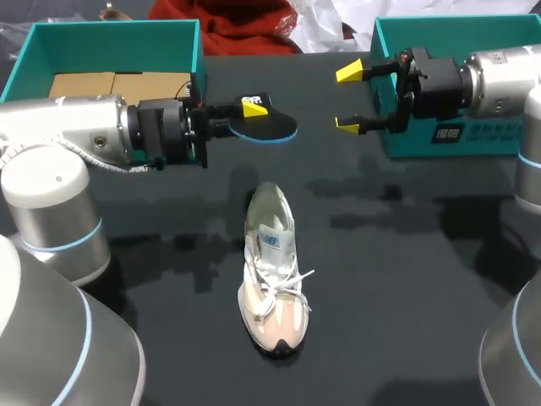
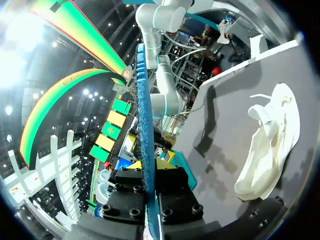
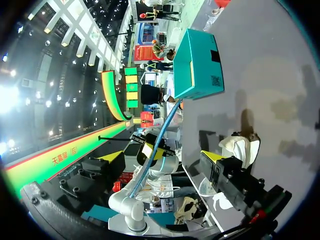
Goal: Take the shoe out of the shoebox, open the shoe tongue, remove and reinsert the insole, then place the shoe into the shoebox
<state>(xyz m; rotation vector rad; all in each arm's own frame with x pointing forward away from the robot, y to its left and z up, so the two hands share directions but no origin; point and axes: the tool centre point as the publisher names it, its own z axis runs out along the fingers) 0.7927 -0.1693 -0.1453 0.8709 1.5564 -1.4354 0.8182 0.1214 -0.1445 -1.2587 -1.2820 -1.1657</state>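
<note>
The dark counter (image 1: 406,279) carried everything. My left arm (image 1: 68,135) came in high across its far left, and my right arm (image 1: 499,80) came in from the far right.

At the far left corner stood the open teal shoebox (image 1: 110,46), with brown cardboard (image 1: 118,85) lying inside it. A second teal box part (image 1: 473,139) sat at the far right, just behind my right claw. From the right wrist, the left shoebox (image 3: 200,65) showed across the counter (image 3: 280,75).

The shoe (image 1: 272,271) stood upright on its sole in the middle of the counter, outside both boxes and well apart from them. Its toe pointed towards me and its white laces lay loose. Neither claw touched it. From the left wrist it (image 2: 270,145) lay off to one side of my left claw.

The insole (image 1: 266,127), black with a blue rim, was out of the shoe and up above the counter. My left claw (image 1: 252,110) gripped it from two sides; in the left wrist view it ran edge-on (image 2: 145,125) straight out between the fingers.

My right claw (image 1: 348,99) was spread wide with nothing in it, facing the insole across a gap.
</note>
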